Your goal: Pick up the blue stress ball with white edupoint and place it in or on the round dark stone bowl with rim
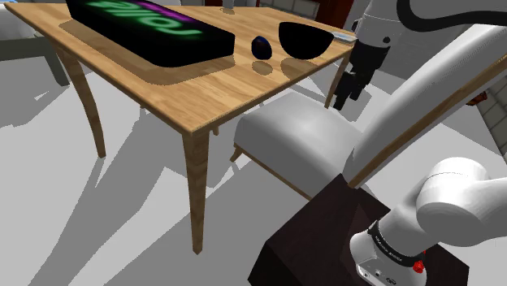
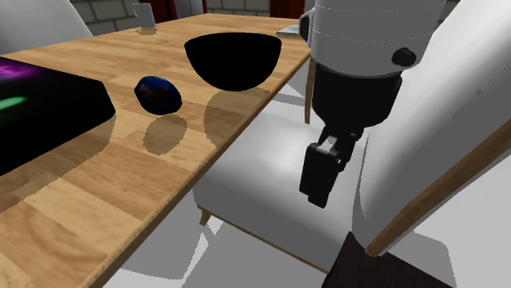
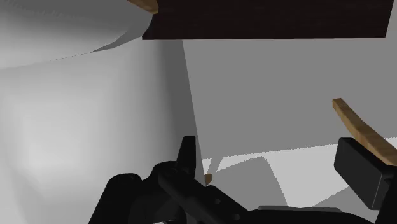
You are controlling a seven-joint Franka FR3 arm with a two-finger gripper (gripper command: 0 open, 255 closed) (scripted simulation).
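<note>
While the wrist view shows the gripper with its fingers wide apart and empty, the second exterior view places it lower right, above a smooth pale chair seat. Farther off, upper left on the grained wooden table, the glossy dark-blue ball sits near the round black bowl, not touching it.

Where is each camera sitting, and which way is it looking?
Shoulder view: beside and a little behind the stand, looking down over the wooden table; the white arm and black gripper show.
Second exterior view: near the table's edge, looking across at the blue ball and black bowl; the gripper hangs above the white chair seat.
Wrist view: on the hand, looking past its open fingers at the chair seat and floor.
Shared: both outside views show ball, bowl, chair seat and gripper.
</note>
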